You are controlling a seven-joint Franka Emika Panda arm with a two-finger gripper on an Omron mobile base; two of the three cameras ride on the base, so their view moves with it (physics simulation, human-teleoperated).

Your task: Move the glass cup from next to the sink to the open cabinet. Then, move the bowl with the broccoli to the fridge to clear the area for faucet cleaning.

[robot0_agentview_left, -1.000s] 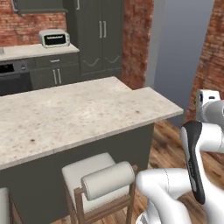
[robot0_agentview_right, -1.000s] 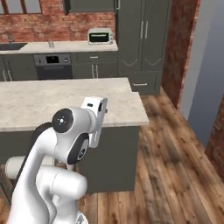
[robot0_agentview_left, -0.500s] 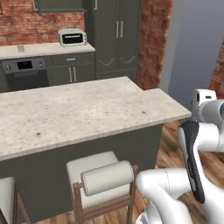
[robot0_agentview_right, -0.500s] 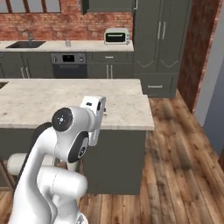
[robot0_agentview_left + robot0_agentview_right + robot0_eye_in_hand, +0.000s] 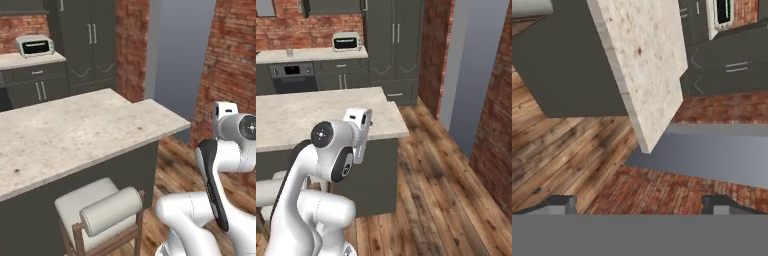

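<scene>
Fingers: spread wide, nothing between them. In the hand view the gripper (image 5: 641, 204) has its two tips far apart at the bottom edge, with only brick wall and wood floor (image 5: 572, 145) ahead of them.

Landmark is the island (image 5: 75, 130).
- The hand hangs off the island's end corner, on the near side. The hand view looks along that end edge and past it, with the island's countertop in the upper middle.
- The back counter (image 5: 311, 54) lies beyond the island's far long edge, with the toaster oven (image 5: 346, 42) on it.
- Glass cup: you can't place it for certain. A small pale speck (image 5: 289, 51) sits on the back counter, beyond the island and left of the toaster oven. It could be the cup, but it's too small to call, and I can't tell whether it stands upright.

The relation that matters: if that speck is the cup, it lies across the full width of the island from the fingers, away from the end where the hand hangs. My judgement is that the arm cannot reach it from here, so the base has to go round the island first. There is only one arm, so there's no nearer-hand choice to make.

Watch the stool (image 5: 100, 210), tucked under the island's near edge just beside the base.
</scene>
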